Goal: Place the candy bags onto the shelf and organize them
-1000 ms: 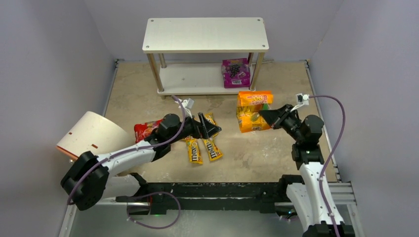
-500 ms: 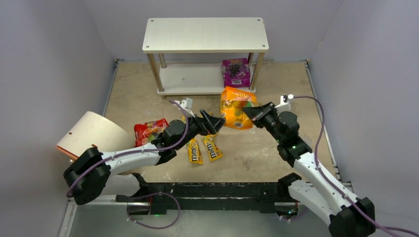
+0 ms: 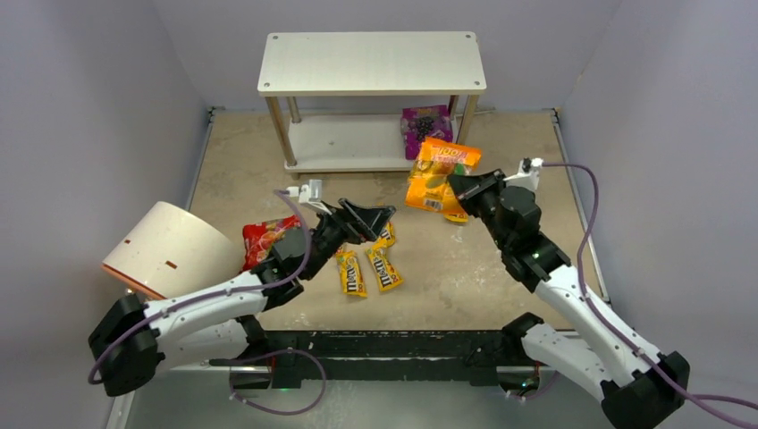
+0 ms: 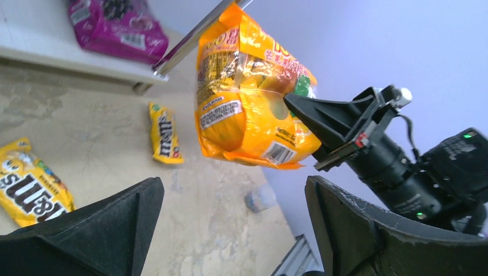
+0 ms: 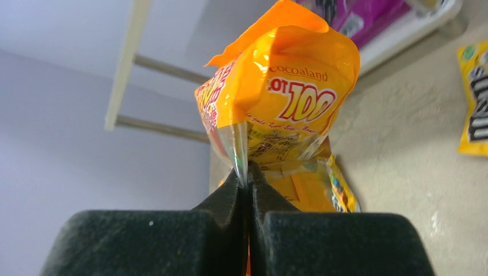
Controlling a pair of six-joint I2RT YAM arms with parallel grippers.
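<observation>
Right tool (image 3: 455, 182) grips orange pouch (image 3: 433, 170); shelf post (image 3: 467, 116), purple pouch (image 3: 425, 121) behind.

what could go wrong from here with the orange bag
1. The right tool pinches only the thin edge of the orange pouch; it may slip out.
2. The purple pouch lies on the shelf, lower board, right end; the orange one could catch the front post or shove it.
</observation>
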